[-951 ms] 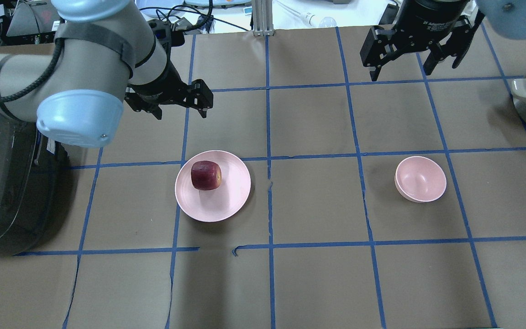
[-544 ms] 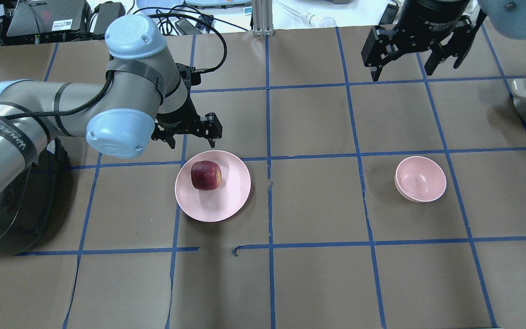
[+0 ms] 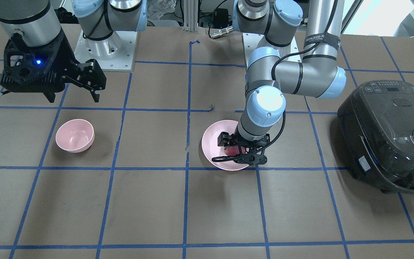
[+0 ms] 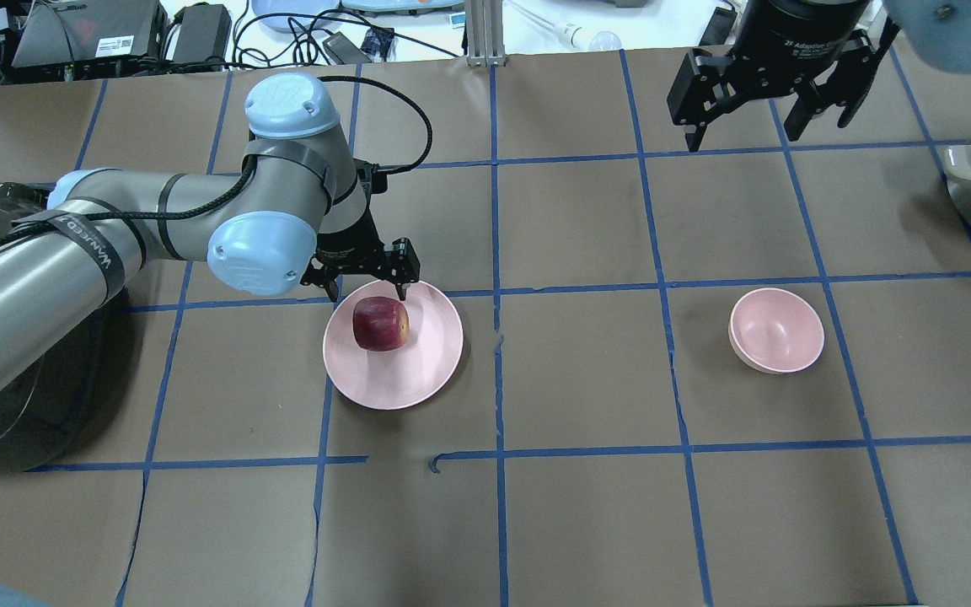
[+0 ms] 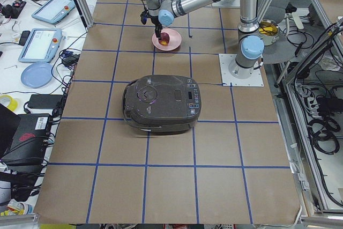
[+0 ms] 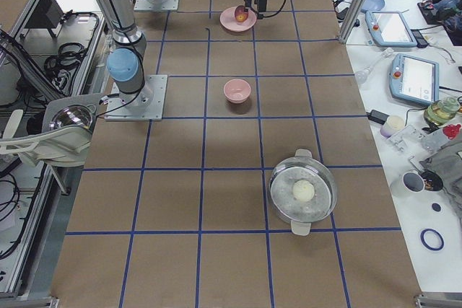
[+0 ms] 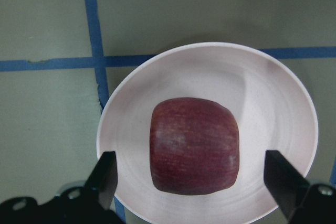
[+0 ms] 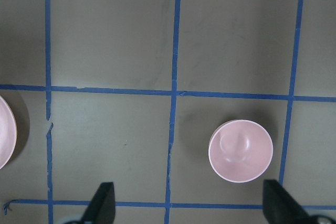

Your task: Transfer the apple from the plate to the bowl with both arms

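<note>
Red apple (image 4: 381, 323) on the pink plate (image 4: 418, 375), left gripper (image 4: 368, 293) low over it, fingers wide apart, right gripper (image 4: 743, 126) up high, fingers apart, pink bowl (image 4: 776, 330) well apart from plate

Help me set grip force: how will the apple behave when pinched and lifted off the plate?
The apple looks firm, so it should probably hold shape under a pinch. Its skin looks smooth, so it might slip. Its blocky, flattish sides suggest it will likely sit steady on the plate rather than roll.
</note>
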`<state>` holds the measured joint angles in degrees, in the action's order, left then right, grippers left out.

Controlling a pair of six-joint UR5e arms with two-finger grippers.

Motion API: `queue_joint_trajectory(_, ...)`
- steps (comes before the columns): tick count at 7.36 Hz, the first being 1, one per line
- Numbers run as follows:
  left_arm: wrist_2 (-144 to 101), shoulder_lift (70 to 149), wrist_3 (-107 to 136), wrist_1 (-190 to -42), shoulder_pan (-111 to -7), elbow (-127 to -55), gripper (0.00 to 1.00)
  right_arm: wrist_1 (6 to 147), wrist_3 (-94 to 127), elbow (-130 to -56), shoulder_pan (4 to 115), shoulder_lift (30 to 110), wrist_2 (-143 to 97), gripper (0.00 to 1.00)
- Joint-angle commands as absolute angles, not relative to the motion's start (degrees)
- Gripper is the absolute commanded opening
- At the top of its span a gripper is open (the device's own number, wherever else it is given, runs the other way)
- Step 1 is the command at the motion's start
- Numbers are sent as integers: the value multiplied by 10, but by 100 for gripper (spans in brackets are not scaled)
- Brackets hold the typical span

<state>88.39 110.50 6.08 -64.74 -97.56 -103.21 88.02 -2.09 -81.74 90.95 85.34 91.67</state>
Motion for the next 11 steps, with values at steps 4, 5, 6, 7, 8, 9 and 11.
queue_joint_trajectory(4, 882, 1132, 57, -631, -976, -1053, 98, 920, -13, -822, 905, 851, 898, 100)
queue_joint_trajectory(5, 882, 1133, 57, -623, -976, -1062, 97, 925, -4, -822, 906, 851, 898, 100)
queue_joint_trajectory(6, 881, 1135, 57, -614, -977, -1063, 91, 924, 23, -822, 907, 851, 897, 100)
queue_joint_trajectory(7, 882, 1136, 57, -614, -982, -1068, 75, 924, 26, -822, 907, 850, 890, 100)
queue_joint_trajectory(8, 881, 1136, 58, -612, -985, -1070, 51, 924, 26, -822, 907, 850, 889, 100)
queue_joint_trajectory(9, 881, 1135, 57, -609, -986, -1073, 30, 925, 26, -822, 907, 850, 890, 100)
queue_joint_trajectory(11, 854, 1115, 55, -606, -991, -1071, 2, 925, 27, -822, 907, 850, 890, 100)
